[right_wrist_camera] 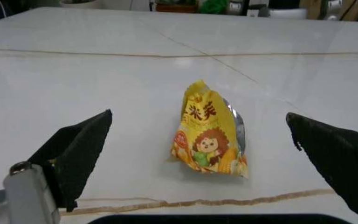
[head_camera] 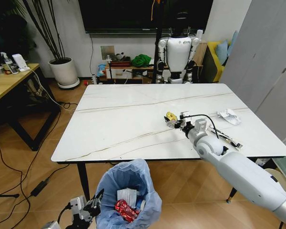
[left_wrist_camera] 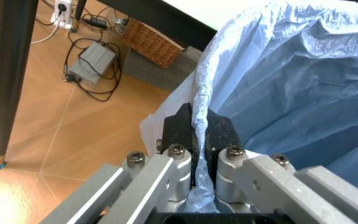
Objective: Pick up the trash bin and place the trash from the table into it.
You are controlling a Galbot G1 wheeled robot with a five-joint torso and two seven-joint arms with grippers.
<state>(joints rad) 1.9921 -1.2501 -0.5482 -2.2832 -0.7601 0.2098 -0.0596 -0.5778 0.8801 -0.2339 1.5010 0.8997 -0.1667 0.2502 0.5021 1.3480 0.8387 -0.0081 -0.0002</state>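
The trash bin (head_camera: 128, 195), lined with a crinkly blue bag (left_wrist_camera: 291, 84), hangs below the table's near edge. My left gripper (head_camera: 93, 205) is shut on its rim, and the bag is pinched between the black pads (left_wrist_camera: 182, 126). A crumpled red wrapper (head_camera: 126, 210) and white paper (head_camera: 127, 194) lie inside. On the marble table (head_camera: 124, 119), a crumpled yellow wrapper (head_camera: 171, 116) (right_wrist_camera: 209, 135) lies bunched up. My right gripper (head_camera: 174, 122) (right_wrist_camera: 197, 116) is open just in front of it, one finger (right_wrist_camera: 79, 149) on each side. A white tissue (head_camera: 229, 116) lies farther right.
A black table leg (left_wrist_camera: 11, 70) stands close to the bin. Under the table are a wicker basket (left_wrist_camera: 154, 44), a power brick (left_wrist_camera: 92, 63) and cables. A wooden desk (head_camera: 9, 81) is at the left, a white humanoid robot (head_camera: 177, 52) behind the table, and a grey cabinet (head_camera: 271, 57) at the right.
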